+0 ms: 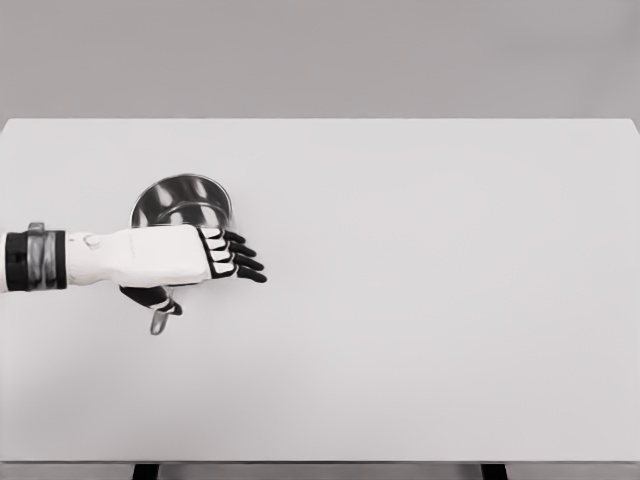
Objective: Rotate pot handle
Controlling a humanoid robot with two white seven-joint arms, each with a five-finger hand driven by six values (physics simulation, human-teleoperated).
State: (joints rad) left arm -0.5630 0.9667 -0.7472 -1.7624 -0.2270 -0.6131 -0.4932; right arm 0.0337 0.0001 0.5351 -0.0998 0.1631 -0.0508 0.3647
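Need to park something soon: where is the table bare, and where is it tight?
Bare: the table right of the left hand, to the right, near and far edges. Crowded: the left part, where the hand overlaps the pot and its handle.

Soft, even light fills the scene, bright and without a clear source. The white table [420, 300] shows almost no shadows, only a faint one beneath the left hand [170, 258]. The steel pot [182, 203] carries dull reflections; edges look slightly soft.

Shiny steel pot [182, 199] upright, table's left half; handle [158, 321] pointing toward near edge, partly hidden.
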